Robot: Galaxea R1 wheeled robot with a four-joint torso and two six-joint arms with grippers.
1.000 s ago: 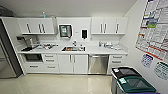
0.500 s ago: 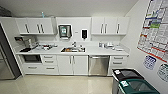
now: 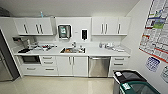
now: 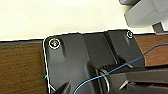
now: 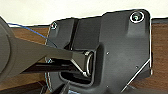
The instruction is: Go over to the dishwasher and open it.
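Note:
The dishwasher (image 3: 99, 66) stands shut under the white counter, right of the sink cabinet. Its front is flat grey steel with a bar handle (image 3: 99, 58) along the top. It lies straight ahead and slightly right of centre in the head view, across a stretch of pale floor (image 3: 62, 86). Both wrist views look down past the robot's own dark plate at pale floor and a brown wood-grain surface. Neither one lets me make out how the grippers stand.
A tall steel refrigerator (image 3: 5, 62) fills the left edge. A small dark oven (image 3: 30, 59) sits under the counter at left, and the sink (image 3: 72, 50) is at mid counter. Two bins (image 3: 130, 77) stand at lower right by the poster wall (image 3: 156, 32).
The head view has shifted only slightly toward the counter. The dishwasher stays shut.

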